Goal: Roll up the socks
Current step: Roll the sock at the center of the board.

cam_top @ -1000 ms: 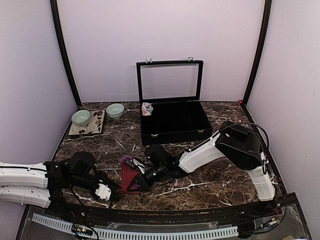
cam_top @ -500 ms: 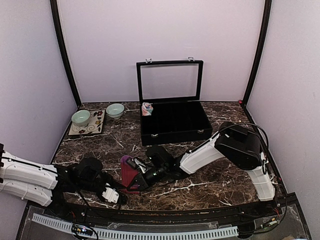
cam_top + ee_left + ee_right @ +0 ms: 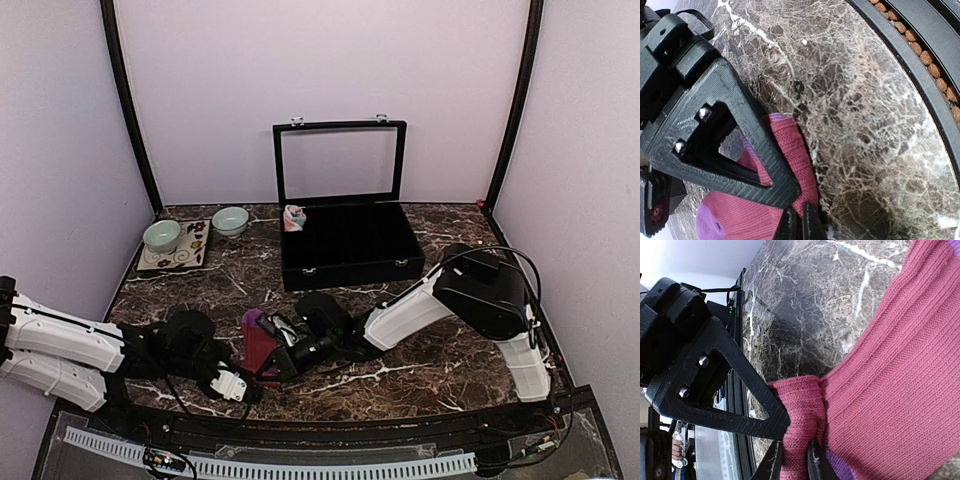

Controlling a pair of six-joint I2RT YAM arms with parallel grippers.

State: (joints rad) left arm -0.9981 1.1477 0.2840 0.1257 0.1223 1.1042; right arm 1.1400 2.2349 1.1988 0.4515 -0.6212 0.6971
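The maroon sock (image 3: 257,343) with its purple toe lies near the table's front edge, partly bunched. My right gripper (image 3: 277,362) is shut on a folded, thick bit of that maroon sock (image 3: 890,390); the fabric fills the gap between the fingers of this gripper (image 3: 794,466). My left gripper (image 3: 240,387) is low at the sock's near-left side. Its jaws (image 3: 801,227) are shut, tips against the edge of the maroon sock (image 3: 790,150), with fabric pinched between them. The salmon-pink sock (image 3: 294,217) sits bundled at the black case's back left corner.
A black case (image 3: 345,258) with its glass lid raised stands at the back middle. Two pale bowls (image 3: 161,235) (image 3: 230,220) are at the back left, one on a patterned mat (image 3: 180,255). A black rail (image 3: 920,60) runs along the table's front edge, close to both grippers.
My left arm has slid right along the front edge to the maroon sock and its jaws have closed. The right gripper keeps its hold and has barely shifted.
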